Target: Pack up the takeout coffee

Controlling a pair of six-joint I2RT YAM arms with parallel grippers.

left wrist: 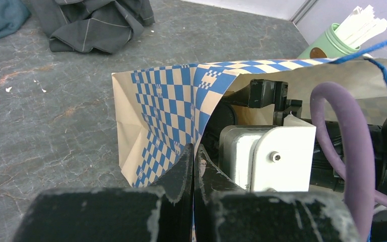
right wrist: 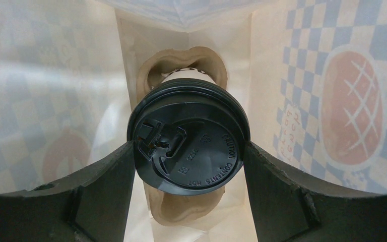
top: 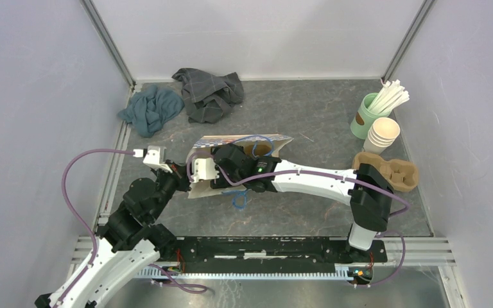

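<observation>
- Grey marbled table (top: pixel 321 115).
- Blue-checked paper bag (left wrist: pixel 166 101) upright mid-table.
- Right gripper (right wrist: pixel 189 148) inside it, jaws clamped round the black-lidded takeout coffee (right wrist: pixel 191 131).
- Left gripper (left wrist: pixel 193 159), jaws together, pinching the bag's edge.
- Pulp carrier (right wrist: pixel 181 214) cradles the cup.

Enclosure: pale grey-lavender wall panels (top: pixel 32 96) on three sides, joined by aluminium corner posts (top: pixel 107 42). Tabletop (top: pixel 308 115) dark grey, marbled. Slotted aluminium rail (top: pixel 423 250) along near edge. Lighting even, diffuse.
</observation>
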